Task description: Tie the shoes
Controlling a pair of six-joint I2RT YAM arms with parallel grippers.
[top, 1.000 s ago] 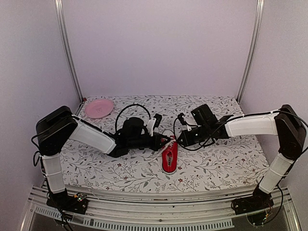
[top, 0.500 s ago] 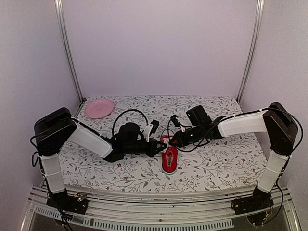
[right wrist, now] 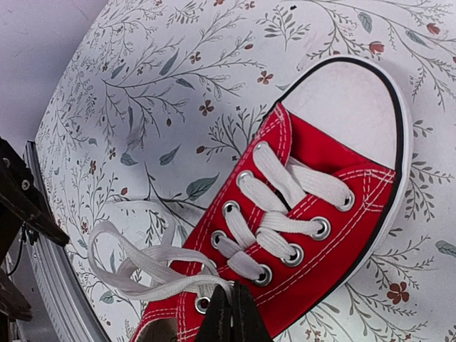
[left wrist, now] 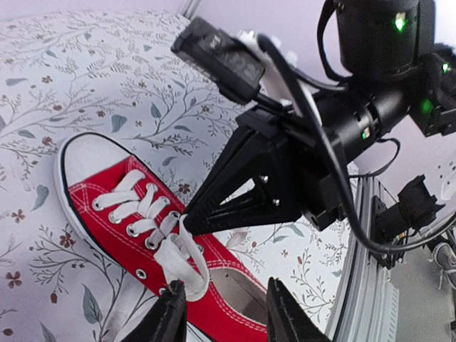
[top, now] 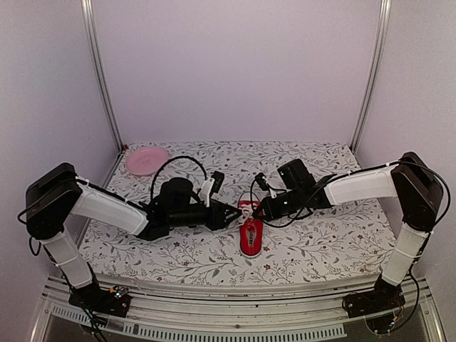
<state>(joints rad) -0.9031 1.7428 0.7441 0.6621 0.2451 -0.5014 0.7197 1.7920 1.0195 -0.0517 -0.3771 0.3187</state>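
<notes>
Top view first: the red sneaker (top: 251, 236) sits about mid-tabletop (top: 320, 246), toe pointing to the far edge, with both arms meeting over its far end. There's a pink plate (top: 147, 159) way off in the far left corner. Compared with a second ago, the left arm has drawn back to the left and sits lower, so the left tool (top: 231, 216) is now just left of the shoe's far end rather than right on it. It was clamped shut then and its fingers have since parted. The right tool (top: 256, 211) slid in toward the shoe and is pretty much where it was half a second ago.

Left wrist view: the left tool (left wrist: 224, 313) has its two fingers (left wrist: 167, 317) standing partway apart with nothing between them, just the shoe's opening showing through the gap. The white lace (left wrist: 182, 260) trails down to the left-hand finger, but I can't tell if it actually touches. The right tool (left wrist: 189, 219) comes in as a black wedge, its tip right on the lace above the top eyelets.

Right wrist view: the right tool (right wrist: 231, 313) is fully closed, pinching a strand of the white lace (right wrist: 135, 267) by the top eyelets. The rest of that lace hangs in loose loops over the red sneaker (right wrist: 313, 171).
</notes>
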